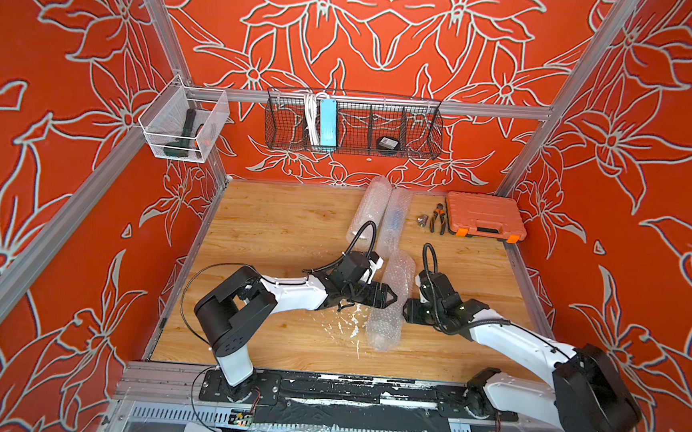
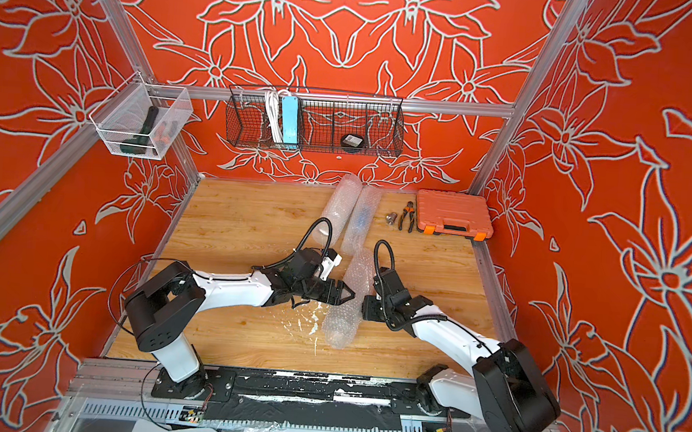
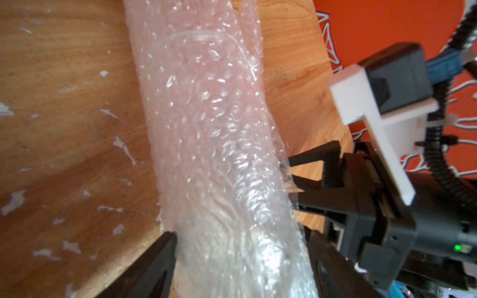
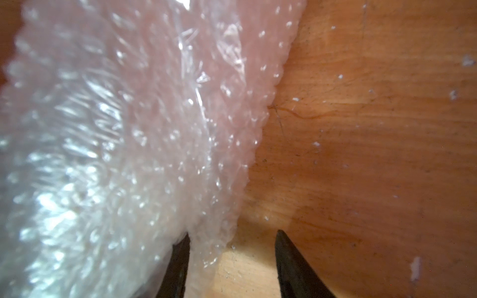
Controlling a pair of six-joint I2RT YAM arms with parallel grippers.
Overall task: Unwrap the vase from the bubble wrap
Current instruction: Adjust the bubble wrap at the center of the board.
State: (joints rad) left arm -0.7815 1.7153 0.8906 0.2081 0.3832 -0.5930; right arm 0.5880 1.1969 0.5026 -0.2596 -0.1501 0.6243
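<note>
The wooden table point(image 1: 276, 237) fills the middle of both top views. My 2 arms reach in from the lower edge, the left arm point(image 1: 289, 290) from the lower left and the right arm point(image 1: 510, 341) from the lower right. They meet just right of centre. A black wire basket point(image 1: 417, 126) hangs on the back wall at upper centre, and a white mesh basket point(image 1: 183, 128) hangs at upper left. An orange tool case point(image 1: 484, 216) sits closed in the table's upper right corner.

The bubble wrap roll point(image 1: 392, 303) lies flat between the 2 grippers, slanting from mid-frame down toward lower centre. I cannot make out what is inside it. Above it, a second roll point(image 1: 369, 210) and a third roll point(image 1: 394, 224) lie side by side, reaching the table's back edge.

Pliers point(image 1: 438, 217) and a small metal piece point(image 1: 422, 220) lie just left of the case.

The left gripper point(image 3: 241, 233) has its fingers spread to either side of the roll, with 1 finger point(image 3: 160, 258) touching it. I cannot tell whether they squeeze it. The right gripper point(image 4: 232, 233) has its fingers apart, with bare wood showing between them. A loose edge of the wrap hangs in that gap against 1 finger point(image 4: 180, 258), not clamped.
</note>
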